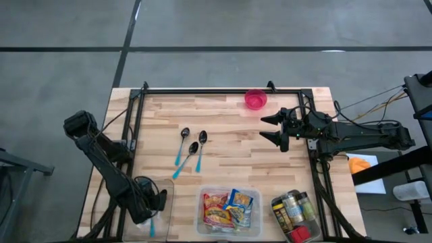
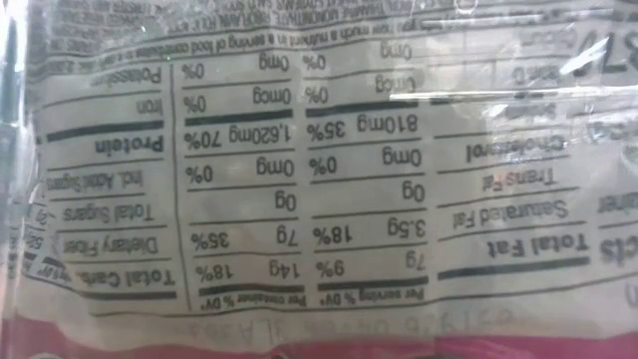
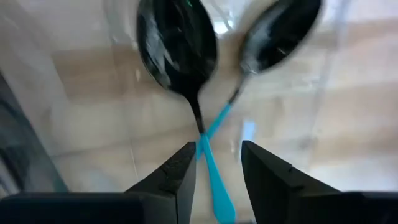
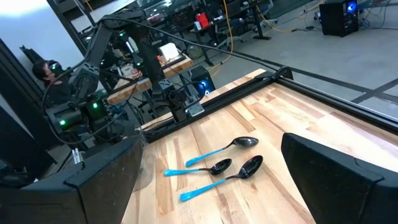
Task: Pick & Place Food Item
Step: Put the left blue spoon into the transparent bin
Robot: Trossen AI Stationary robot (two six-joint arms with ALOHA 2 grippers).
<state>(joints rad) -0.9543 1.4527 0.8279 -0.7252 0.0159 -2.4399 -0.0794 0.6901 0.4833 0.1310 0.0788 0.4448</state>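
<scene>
Spoons dropped, snacks untouched!
Left tool (image 3: 217, 180), lower left, parted and empty over two black blue-handled spoons (image 3: 186, 56) in a clear tub (image 1: 156, 196). Colourful food packets (image 1: 229, 208) wait lower centre; right tool (image 1: 278, 127) wide, empty. Rising carelessly could tip that tub.

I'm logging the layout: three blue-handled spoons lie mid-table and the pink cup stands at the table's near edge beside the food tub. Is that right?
Not quite. The high view shows the pink cup at the far edge, away from the food tub. The three blue-handled spoons do lie mid-table.
</scene>
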